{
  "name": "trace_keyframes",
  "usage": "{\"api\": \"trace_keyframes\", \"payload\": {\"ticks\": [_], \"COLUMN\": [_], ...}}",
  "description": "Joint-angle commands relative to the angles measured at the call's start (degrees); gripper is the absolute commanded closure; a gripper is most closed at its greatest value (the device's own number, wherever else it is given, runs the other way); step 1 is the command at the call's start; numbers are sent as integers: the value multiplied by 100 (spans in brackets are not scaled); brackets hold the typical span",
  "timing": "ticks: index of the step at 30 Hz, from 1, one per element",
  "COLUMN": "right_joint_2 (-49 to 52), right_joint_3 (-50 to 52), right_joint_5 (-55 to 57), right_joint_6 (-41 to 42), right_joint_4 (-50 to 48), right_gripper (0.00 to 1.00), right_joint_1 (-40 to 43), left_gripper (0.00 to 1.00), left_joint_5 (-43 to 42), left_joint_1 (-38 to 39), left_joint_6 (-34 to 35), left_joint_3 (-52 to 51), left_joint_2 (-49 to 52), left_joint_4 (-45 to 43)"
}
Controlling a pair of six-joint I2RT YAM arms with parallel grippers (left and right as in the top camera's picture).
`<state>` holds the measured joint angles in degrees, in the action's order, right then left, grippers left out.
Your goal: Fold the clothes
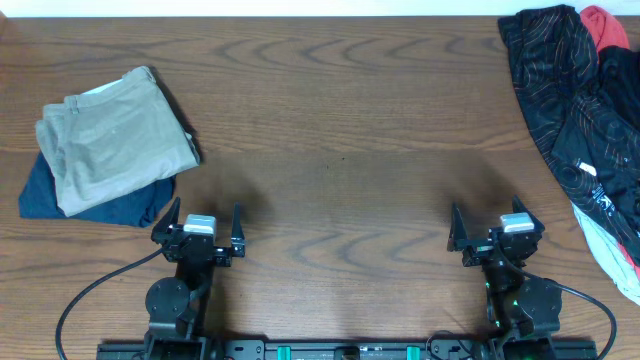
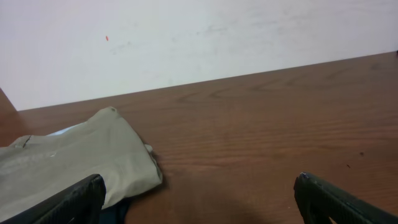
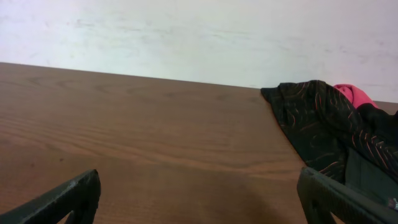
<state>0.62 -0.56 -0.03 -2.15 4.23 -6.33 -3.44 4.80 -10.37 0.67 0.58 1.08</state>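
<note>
Two pincers wide open, empty: L pincer [image 1: 206, 208] at 7, R pincer [image 1: 486, 210] at 5. We see trousers [image 1: 110, 135] folded at 9 on worktop [image 1: 340, 120], atop navy garment [image 1: 60, 198]; black pile [image 1: 570, 100] at 2.

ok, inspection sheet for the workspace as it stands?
Surface: wooden table, bare across the middle.
Job's things: khaki trousers in a folded bundle at far left, lying on the navy garment.
Clutter: black patterned garment heaped at the right edge, with the red garment and white fabric.
Grippers: left gripper and right gripper at the near edge, jaws wide open, holding nothing.
Cables: one black cable loops by the left arm's base, another by the right.
Surroundings: white wall behind the table.
</note>
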Motion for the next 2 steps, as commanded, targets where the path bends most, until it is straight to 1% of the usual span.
{"api": "trace_keyframes", "payload": {"ticks": [1,2], "right_joint_2": [-33,-33], "right_joint_3": [26,26], "right_joint_5": [-20,-20], "right_joint_6": [-4,-4], "right_joint_4": [4,4], "right_gripper": [1,1], "right_joint_1": [37,37], "left_gripper": [2,2], "left_joint_5": [7,7], "left_joint_1": [-28,-28], "left_joint_6": [-33,-31], "left_joint_3": [-44,-44], "left_joint_2": [-35,-35], "left_joint_4": [269,269]}}
